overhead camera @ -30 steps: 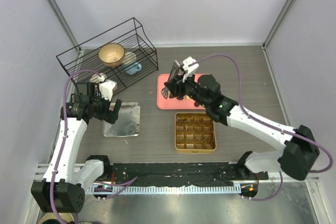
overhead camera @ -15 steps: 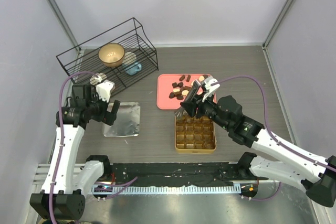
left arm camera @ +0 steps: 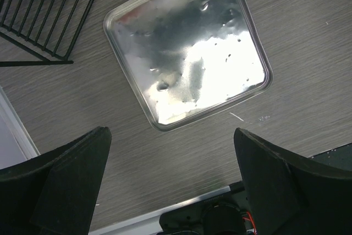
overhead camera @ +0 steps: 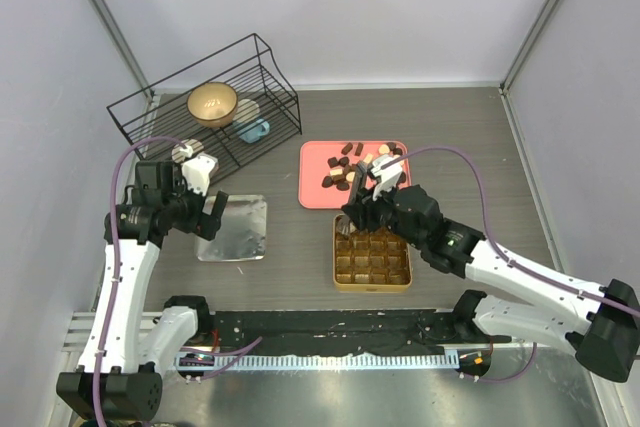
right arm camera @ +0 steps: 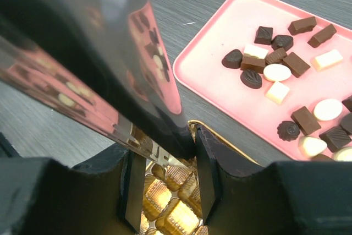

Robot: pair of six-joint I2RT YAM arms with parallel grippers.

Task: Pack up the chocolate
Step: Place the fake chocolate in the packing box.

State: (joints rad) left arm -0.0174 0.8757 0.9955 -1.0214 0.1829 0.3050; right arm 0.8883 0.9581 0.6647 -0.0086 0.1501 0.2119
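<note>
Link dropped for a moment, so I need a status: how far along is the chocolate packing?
Done: nothing that shows; the gold tin cells in view look empty. In hand: the right gripper, shut on a shiny tool, hangs over the tin's far edge. To do: the chocolates lie on the pink tray; the left gripper is open over a silver tray.

Chocolate (overhead camera: 341, 171) lies on the tray (overhead camera: 312, 193), just behind the tin (overhead camera: 372, 287), with the rack (overhead camera: 281, 87) farther left.

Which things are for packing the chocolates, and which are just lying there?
For the job: small brown and cream chocolate pieces; pink flat plastic tray; gold square gridded tin; shiny flat metal tool in the right gripper.
Lying about: black wire basket; gold round bowl; silver square metal tray.
</note>
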